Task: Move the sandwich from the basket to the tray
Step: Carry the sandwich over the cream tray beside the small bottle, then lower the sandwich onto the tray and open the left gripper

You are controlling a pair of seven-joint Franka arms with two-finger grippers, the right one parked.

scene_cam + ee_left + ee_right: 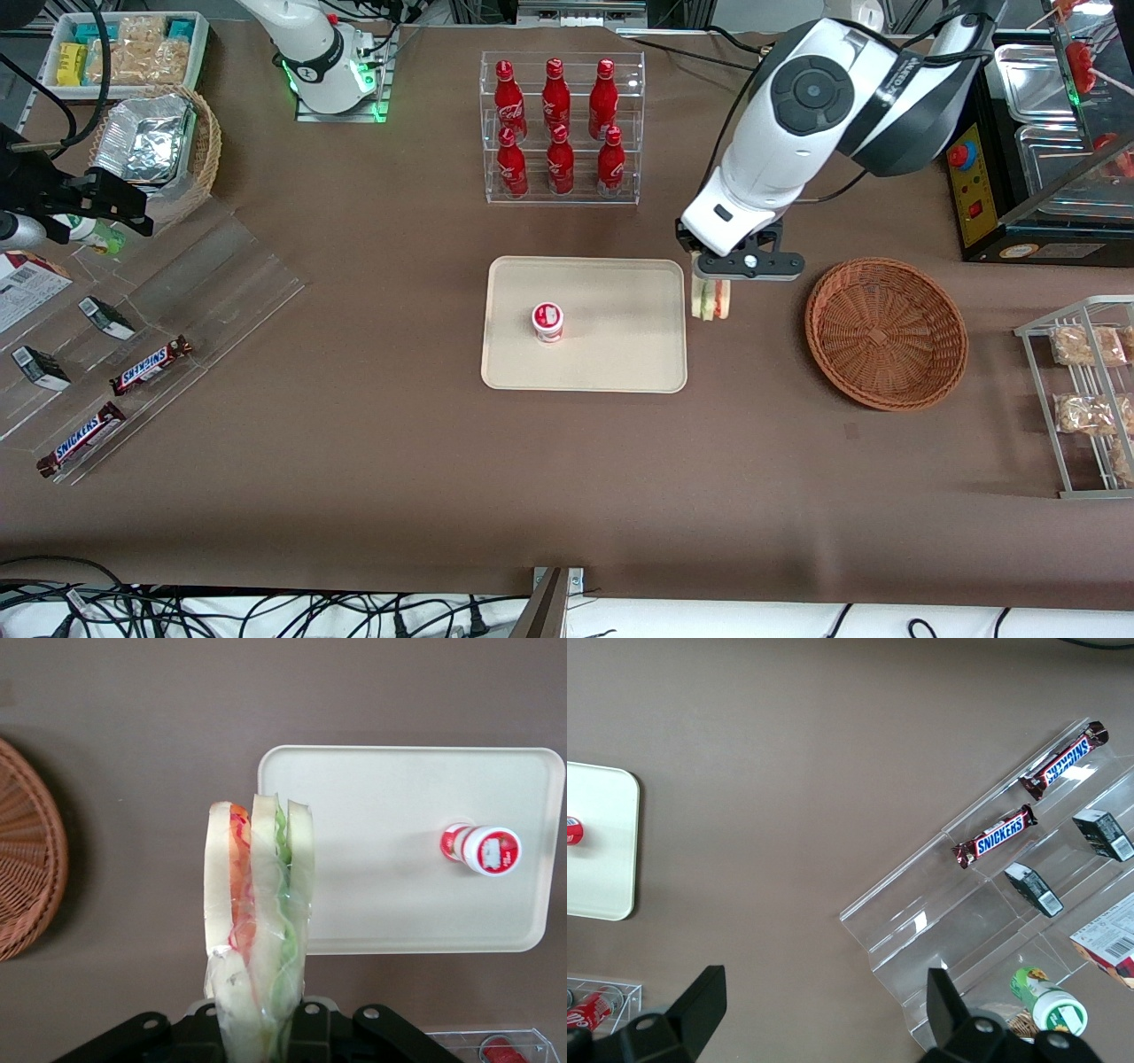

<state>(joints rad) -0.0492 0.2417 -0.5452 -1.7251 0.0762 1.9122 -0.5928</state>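
Status for you: gripper (711, 285) holds the sandwich (710, 299), jaws closed on one end of the wedge, the rest sticking out sideways from them. It's airborne between the basket (885, 332) and the tray (584, 323), right at the tray's edge on the working arm's side, not yet over the tray surface as far as I can judge from the front view. Basket looks empty.

Handling: expect it to be light and soft. Bread compresses, the clear wrap is slick, so too much squeeze crushes it and too little lets it slide. The grip sits across the slices, at the bread faces, which is the right place; squeezing on the filling edges would shear the layers apart.

Orientation: long axis is near level, sticking out from the jaws. Wrist view shows the layered cut face toward the camera, bread slices standing on edge, red filling on the basket side, green on the tray side. Whether the far tip is the wedge's point or a blunt corner, I can't tell.

Watch the small red-lidded cup (547, 321) standing near the tray's middle. You have bare tray between it and the near rim; lay the sandwich there.
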